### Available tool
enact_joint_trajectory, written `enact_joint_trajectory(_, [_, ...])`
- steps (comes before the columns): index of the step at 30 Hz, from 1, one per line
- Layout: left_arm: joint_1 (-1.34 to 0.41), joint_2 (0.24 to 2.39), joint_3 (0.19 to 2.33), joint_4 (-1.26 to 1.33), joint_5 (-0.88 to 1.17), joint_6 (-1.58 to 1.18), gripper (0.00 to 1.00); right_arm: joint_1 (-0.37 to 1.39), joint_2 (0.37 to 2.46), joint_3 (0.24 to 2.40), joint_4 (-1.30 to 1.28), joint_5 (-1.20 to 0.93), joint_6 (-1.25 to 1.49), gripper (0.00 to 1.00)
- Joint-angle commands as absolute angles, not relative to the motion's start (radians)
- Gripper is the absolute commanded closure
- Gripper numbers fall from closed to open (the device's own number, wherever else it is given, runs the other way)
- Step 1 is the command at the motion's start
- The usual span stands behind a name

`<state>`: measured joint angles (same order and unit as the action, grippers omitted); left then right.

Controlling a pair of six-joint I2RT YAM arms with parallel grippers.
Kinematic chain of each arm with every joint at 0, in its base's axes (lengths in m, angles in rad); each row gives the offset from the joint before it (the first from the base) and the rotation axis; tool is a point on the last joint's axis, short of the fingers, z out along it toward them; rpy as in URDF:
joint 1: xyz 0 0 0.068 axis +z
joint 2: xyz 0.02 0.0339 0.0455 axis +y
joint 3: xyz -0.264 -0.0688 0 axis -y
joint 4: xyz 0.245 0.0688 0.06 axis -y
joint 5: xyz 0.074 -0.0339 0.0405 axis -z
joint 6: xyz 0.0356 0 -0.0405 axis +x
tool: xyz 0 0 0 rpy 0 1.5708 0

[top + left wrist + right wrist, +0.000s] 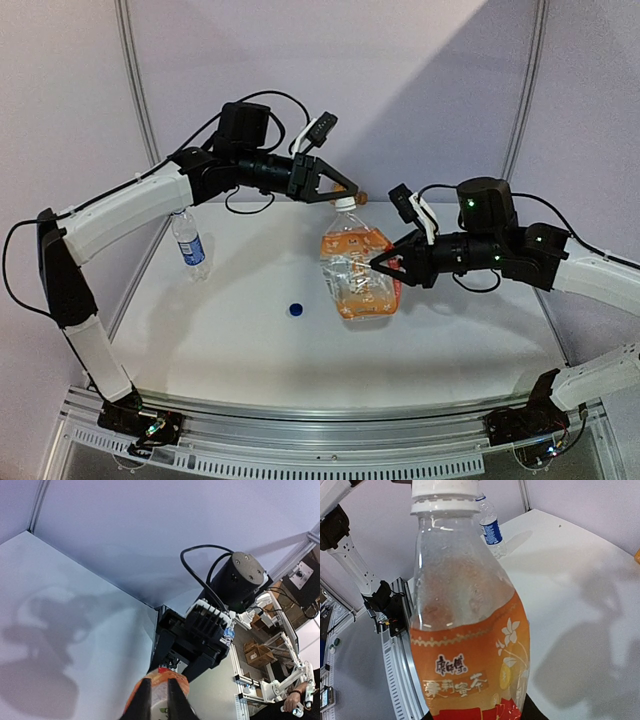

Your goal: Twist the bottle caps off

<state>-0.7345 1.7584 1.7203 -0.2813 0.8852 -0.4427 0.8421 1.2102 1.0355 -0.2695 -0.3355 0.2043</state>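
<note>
Risks turning the whole body instead of the thread: clamped only on the thin, dented wall of the orange bottle (355, 270) by the right gripper (383, 265), so a twist at the top may simply slide that wall round in the hold. Risks pushing contents out through the neck once the seal gives, being squeezed at mid-height and tilted. Risks dropping the white cap (344, 203) onto the surface (250, 345) if freed under a loose pinch.

Sits on the bottle's neck over the middle of the surface, toward the far edge, right at the fingertips of the left gripper (350, 192), reaching in from the left side. Cannot tell whether closed on the cap or only around it; fingers close together in the left wrist view, cap hidden there.

Well apart, nearer the near edge: dark blue cap (296, 309), off the water bottle (188, 240) standing by the left edge.
</note>
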Motion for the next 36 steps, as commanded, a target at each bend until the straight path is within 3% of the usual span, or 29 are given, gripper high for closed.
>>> enact_joint_trajectory(1, [-0.744,1.78,1.707,-0.294,0.875,-0.444,0.93,0.84,1.221,1.069,-0.242,-0.324,0.207,1.0])
enact_joint_trajectory(4, [-0.751,1.787,1.709,-0.296,0.863,-0.451,0.91,0.841,1.231,1.085,-0.25,-0.303,0.204,1.0])
enact_joint_trajectory(8, [-0.753,1.771,1.7,-0.288,0.81,-0.456,0.52,0.839,1.249,1.102,-0.258,-0.308,0.193,1.0])
enact_joint_trajectory(10, [-0.753,1.761,1.697,-0.285,0.792,-0.456,0.43,0.839,1.254,1.102,-0.26,-0.314,0.193,1.0])
enact_joint_trajectory(13, [-0.752,1.751,1.697,-0.286,0.775,-0.451,0.38,0.84,1.251,1.096,-0.262,-0.321,0.193,1.0])
enact_joint_trajectory(21, [-0.75,1.743,1.678,-0.275,0.765,-0.454,0.53,0.84,1.243,1.092,-0.27,-0.321,0.193,1.0])
enact_joint_trajectory(26, [-0.75,1.749,1.68,-0.267,0.773,-0.459,0.82,0.84,1.245,1.094,-0.268,-0.321,0.195,1.0])
enact_joint_trajectory(28, [-0.751,1.752,1.677,-0.267,0.773,-0.462,0.88,0.84,1.247,1.098,-0.266,-0.315,0.196,1.0])
enact_joint_trajectory(36, [-0.762,1.775,1.702,-0.334,0.663,-0.502,0.91,0.84,1.278,1.158,-0.288,-0.223,0.201,1.0])
